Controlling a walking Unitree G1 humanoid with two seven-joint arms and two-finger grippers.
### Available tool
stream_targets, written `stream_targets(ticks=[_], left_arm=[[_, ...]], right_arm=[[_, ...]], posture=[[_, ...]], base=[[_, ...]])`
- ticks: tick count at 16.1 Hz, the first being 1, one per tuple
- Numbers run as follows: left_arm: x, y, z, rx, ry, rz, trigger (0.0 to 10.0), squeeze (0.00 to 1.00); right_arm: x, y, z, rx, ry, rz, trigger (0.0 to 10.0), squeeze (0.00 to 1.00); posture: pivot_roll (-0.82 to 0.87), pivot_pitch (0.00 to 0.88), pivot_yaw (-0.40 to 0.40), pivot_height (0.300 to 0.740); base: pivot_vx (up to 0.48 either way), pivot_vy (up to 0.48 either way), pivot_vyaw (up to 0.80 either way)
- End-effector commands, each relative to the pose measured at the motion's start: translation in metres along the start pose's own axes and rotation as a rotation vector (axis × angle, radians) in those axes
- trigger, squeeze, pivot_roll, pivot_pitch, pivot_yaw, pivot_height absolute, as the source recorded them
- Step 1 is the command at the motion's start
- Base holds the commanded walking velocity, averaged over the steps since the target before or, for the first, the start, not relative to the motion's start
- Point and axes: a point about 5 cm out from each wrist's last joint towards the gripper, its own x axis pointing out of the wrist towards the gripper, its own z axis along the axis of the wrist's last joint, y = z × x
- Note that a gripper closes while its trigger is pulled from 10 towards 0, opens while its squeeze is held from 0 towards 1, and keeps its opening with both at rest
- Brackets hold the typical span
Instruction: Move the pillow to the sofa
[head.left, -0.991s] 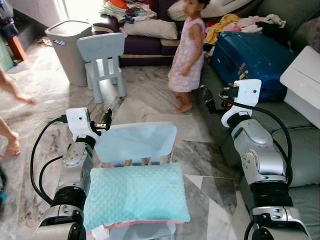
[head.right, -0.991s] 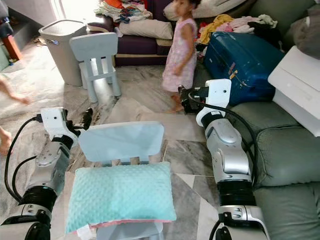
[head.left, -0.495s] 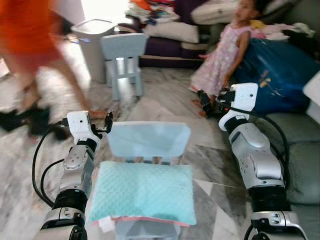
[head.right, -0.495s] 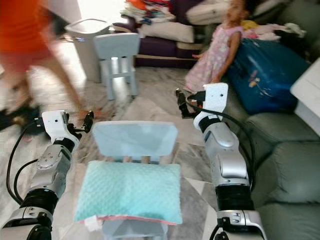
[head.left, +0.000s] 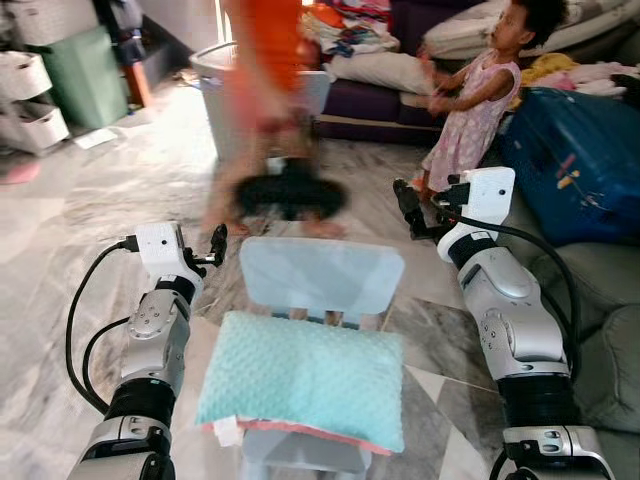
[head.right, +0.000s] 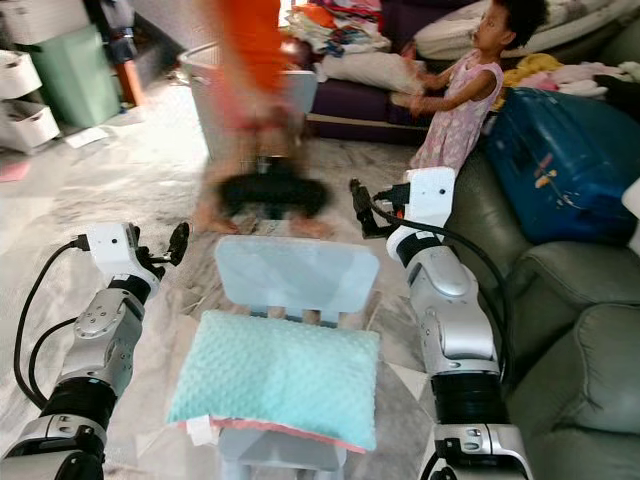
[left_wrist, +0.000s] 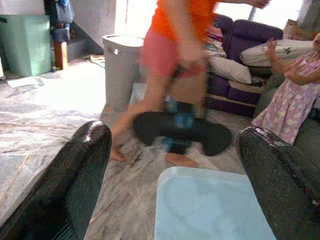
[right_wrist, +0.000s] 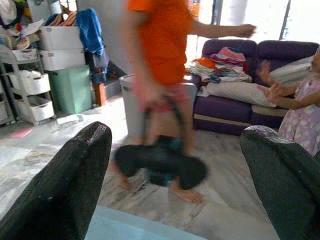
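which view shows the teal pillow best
The left eye view: the pillow lies whole and sharp on the small chair, between the open left gripper and open right gripper. The right eye view shows much the same. The wrist views catch the chair's backrest.

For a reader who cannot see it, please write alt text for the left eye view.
A turquoise pillow lies on the seat of a small pale blue chair, with the open left gripper and open right gripper raised on either side of the chair's back. Behind, a blurred person in orange carries a dark bag past a child near a blue suitcase.
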Motion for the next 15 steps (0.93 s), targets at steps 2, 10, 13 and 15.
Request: stream_targets(ticks=[2, 10, 13, 15], left_arm=[[0.0009, -0.0024, 0.002, 0.003, -0.003, -0.005, 10.0, 0.0], [0.0002, -0.0019, 0.0011, -0.001, 0.001, 0.0, 10.0, 0.0], [0.0004, -0.0021, 0.0013, -0.001, 0.001, 0.0, 10.0, 0.0], [0.0003, -0.0024, 0.0011, -0.003, 0.001, 0.0, 10.0, 0.0]], right_arm=[[-0.0011, -0.0014, 0.0033, -0.014, -0.003, 0.002, 10.0, 0.0], [-0.0007, -0.0004, 0.004, -0.014, -0.003, 0.004, 10.0, 0.0], [-0.0007, -0.0006, 0.0043, -0.015, -0.003, 0.004, 10.0, 0.0], [-0.0009, -0.0009, 0.0045, -0.016, -0.002, 0.003, 10.0, 0.0]], posture=[[-0.19, 0.0, -0.033, 0.74], [-0.19, 0.0, -0.037, 0.74], [-0.19, 0.0, -0.038, 0.74], [-0.19, 0.0, -0.039, 0.74]], base=[[0.0, 0.0, 0.0], [0.0, 0.0, 0.0], [0.0, 0.0, 0.0], [0.0, 0.0, 0.0]])
